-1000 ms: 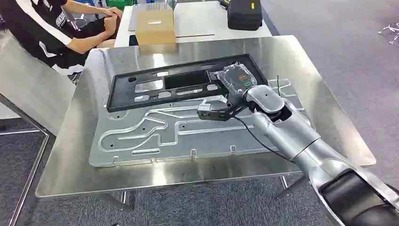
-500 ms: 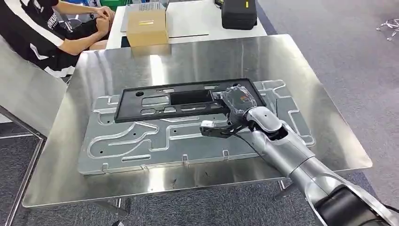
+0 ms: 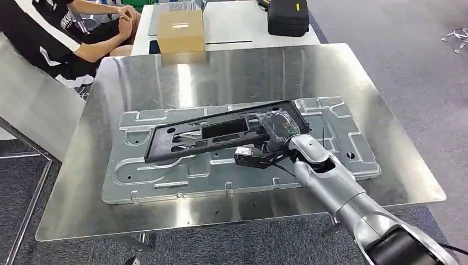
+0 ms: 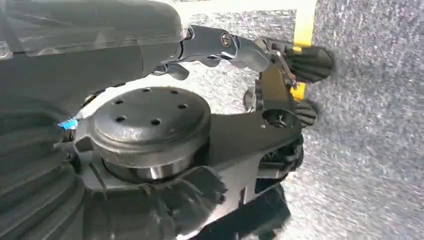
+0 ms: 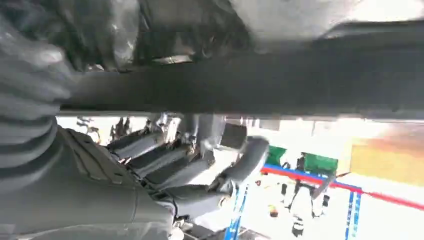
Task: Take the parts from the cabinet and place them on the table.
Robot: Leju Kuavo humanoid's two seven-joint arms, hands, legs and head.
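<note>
The right robot hand (image 3: pixel 276 135) grips the black part (image 3: pixel 221 132) by its near end, over the bench (image 3: pixel 221 66). I think it needs lowering flat onto the plate before letting go.

The right hand (image 3: pixel 276 132) is holding one end of a black frame (image 3: pixel 221 132) lying tilted over a metal plate (image 3: pixel 182 171) on the shiny table (image 3: pixel 232 66).

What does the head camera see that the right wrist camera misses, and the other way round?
Head view alone: the whole steel table, the grey plate lying on it, a cardboard box, a black case and a seated person. Right wrist view alone: the fingers from close behind, curled under the frame's edge. Both show the right hand gripping the black frame.
</note>
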